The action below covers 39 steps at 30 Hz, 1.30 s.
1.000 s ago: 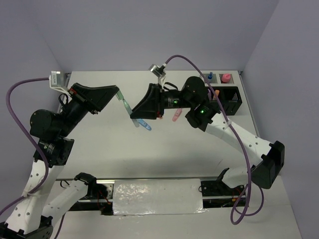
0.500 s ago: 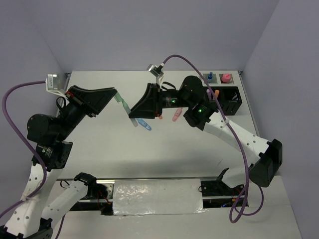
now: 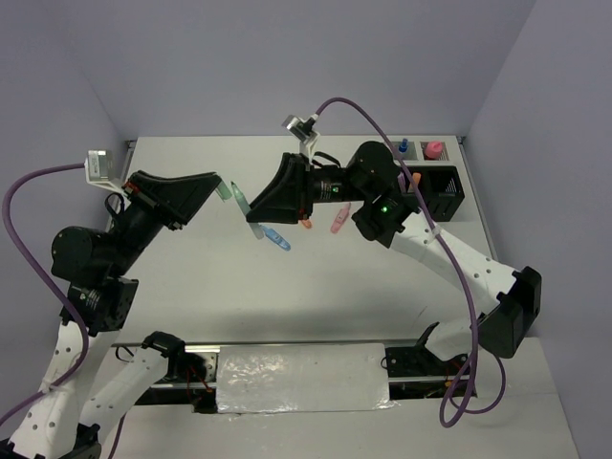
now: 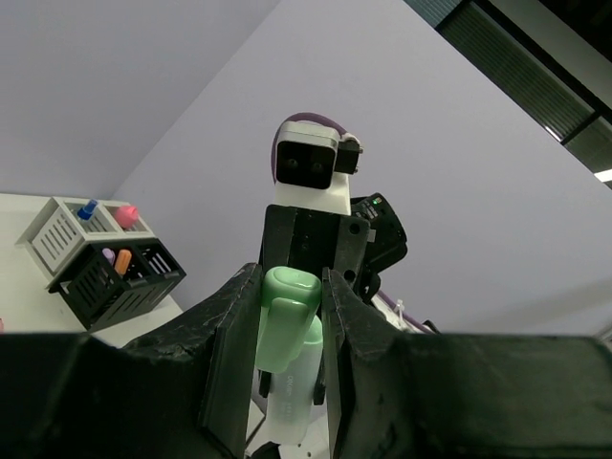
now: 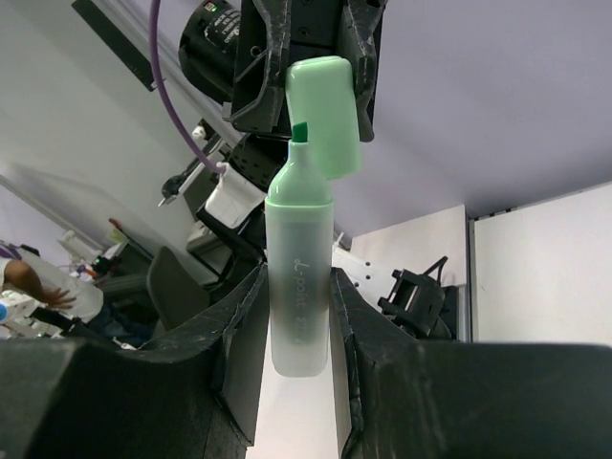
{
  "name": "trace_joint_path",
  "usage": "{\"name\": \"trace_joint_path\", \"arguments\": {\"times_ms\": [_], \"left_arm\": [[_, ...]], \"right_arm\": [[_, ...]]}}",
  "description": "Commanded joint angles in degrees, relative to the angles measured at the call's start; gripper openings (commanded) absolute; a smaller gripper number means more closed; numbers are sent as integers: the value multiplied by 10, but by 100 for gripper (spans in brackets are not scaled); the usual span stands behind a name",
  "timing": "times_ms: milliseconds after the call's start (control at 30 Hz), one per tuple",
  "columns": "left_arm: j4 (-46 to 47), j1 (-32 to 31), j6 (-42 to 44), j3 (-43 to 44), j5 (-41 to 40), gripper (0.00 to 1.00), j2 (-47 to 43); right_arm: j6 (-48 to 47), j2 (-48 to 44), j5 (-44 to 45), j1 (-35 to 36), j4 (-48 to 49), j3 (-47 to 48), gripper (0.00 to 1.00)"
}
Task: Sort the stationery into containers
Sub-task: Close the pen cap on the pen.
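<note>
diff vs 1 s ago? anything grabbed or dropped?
Small shifts only. The left arm drew its wrist back slightly toward the left, and the right arm nudged a little left and away. Nothing was grabbed or released. Unchanged: left gripper shut on the green cap, right gripper shut on the highlighter body, cap off the tip. Blue marker and pink marker lie where they were.
</note>
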Motion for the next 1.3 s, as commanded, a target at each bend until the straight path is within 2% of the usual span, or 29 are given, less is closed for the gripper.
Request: {"name": "trace_joint_path", "arguments": {"times_ms": [0,200,400,1267], "left_arm": [[8,0,9,19,-14,0,-6],[-6,1,26,51,-33,0,11],[21,0,21,64,-23,0,32],[57,0,-5,23,5,0,39]], "right_arm": [[-16,-18,8,0,6,5,0],[-58,-31,30,2,-54,-10,0],[-55,-36,34,2,-52,-25,0],[-28,12,0,3,-32,62,0]]}}
